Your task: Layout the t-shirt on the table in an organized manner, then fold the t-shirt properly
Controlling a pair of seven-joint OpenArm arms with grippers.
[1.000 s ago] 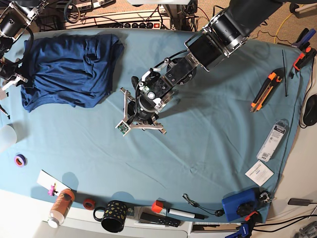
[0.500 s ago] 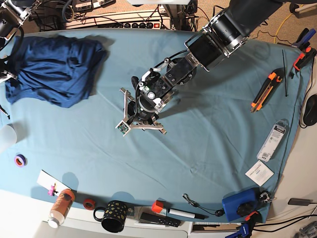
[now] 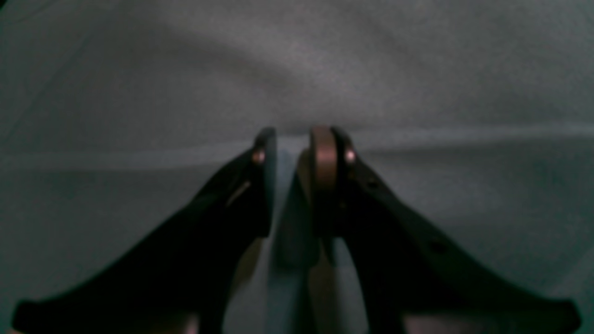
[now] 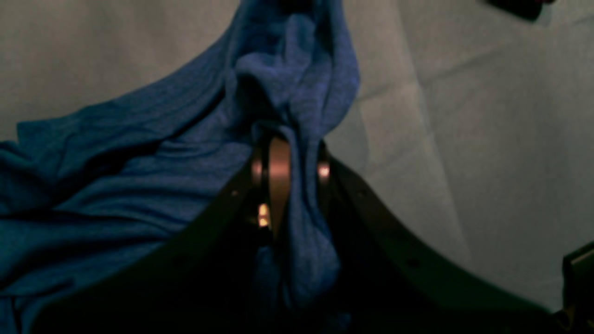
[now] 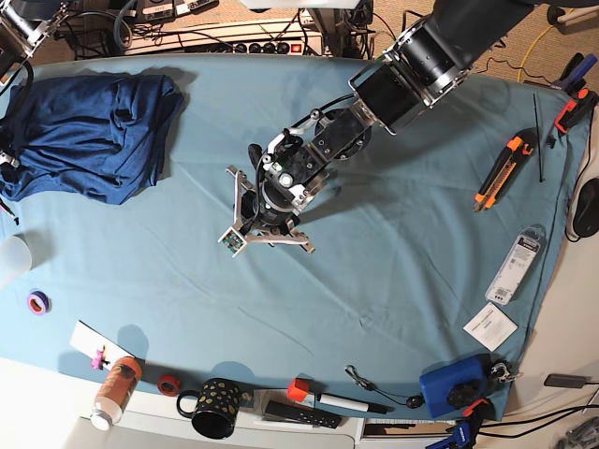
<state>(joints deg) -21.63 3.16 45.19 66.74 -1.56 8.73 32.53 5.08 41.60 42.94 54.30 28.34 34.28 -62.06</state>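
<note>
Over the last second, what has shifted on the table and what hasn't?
The t-shirt has been dragged toward the base view's left edge, keeping much the same shape as it went. The right gripper stays clamped on a fold of it; nothing was let go. The left gripper has not moved: it still hangs over the bare middle of the table, holding nothing. The box cutter, mug and other clutter are unchanged.

From overhead the light is even and bright across my counter (image 5: 393, 281), with soft shadows lying just beside my arm and under the mug (image 5: 213, 408) near the front edge. The lines of the counter bow outward toward the corners. Both my wrist views are dim and grainy. My left pincer (image 3: 297, 148) is blurred, dark against grey cloth. On my right pincer (image 4: 287, 171), small warm glints show beside the t-shirt (image 4: 139, 153).
</note>
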